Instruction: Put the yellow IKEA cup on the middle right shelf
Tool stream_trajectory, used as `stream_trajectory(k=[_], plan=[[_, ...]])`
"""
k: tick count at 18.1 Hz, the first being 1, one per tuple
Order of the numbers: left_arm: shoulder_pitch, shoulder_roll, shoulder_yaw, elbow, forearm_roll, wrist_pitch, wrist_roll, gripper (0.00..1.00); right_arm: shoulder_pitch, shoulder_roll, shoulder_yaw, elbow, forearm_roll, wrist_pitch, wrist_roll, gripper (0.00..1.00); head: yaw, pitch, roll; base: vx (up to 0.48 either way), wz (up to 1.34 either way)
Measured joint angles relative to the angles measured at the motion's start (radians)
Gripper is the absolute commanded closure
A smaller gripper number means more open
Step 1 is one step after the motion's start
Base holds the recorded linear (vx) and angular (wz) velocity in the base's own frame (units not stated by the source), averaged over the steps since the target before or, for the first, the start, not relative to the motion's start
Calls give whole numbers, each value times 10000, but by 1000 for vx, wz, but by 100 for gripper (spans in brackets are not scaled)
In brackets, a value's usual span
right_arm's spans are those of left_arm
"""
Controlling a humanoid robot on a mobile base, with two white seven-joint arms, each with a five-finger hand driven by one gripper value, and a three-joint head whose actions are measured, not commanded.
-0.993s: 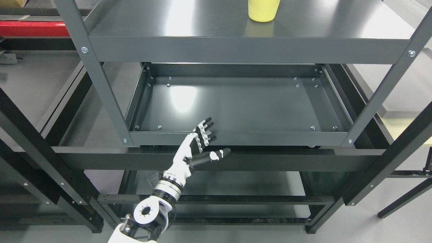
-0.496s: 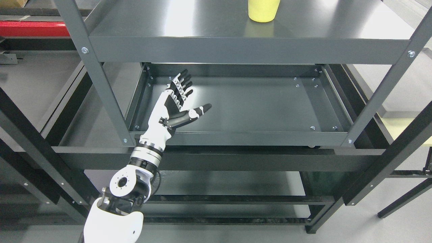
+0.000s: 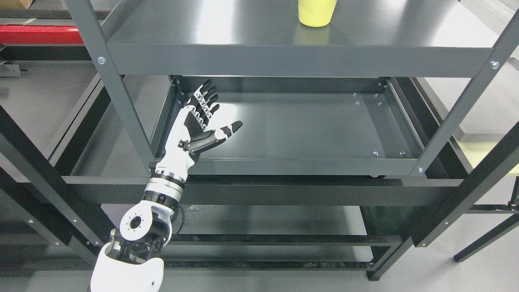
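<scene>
Head view: the yellow cup [image 3: 316, 12] is seen standing upright on the upper shelf [image 3: 243, 32], at the top edge of the picture. The left hand [image 3: 198, 121] is held over the lower tray shelf [image 3: 292, 129], fingers [image 3: 202, 97] spread wide, thumb extended, nothing grasped.

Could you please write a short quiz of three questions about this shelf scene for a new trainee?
1. True or false: the left hand holds the yellow cup.
2. Where does the cup stand? A) upper shelf B) lower tray C) floor
3. Fill in: the left hand's fingers are ____.

Key: 1 false; 2 A; 3 open, spread over the tray's left side, holding nothing.
</scene>
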Motion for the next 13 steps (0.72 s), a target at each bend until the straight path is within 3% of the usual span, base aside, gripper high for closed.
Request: stream_trajectory(k=[6,13], plan=[[877,0,-109,-155,-209,-1025,0,1,0,0,0,0,0,9,2,1,0,0,0,0,0],[1447,0,-212,-255,-295,-1194,0,1,0,0,0,0,0,26,3,1,0,0,0,0,0]])
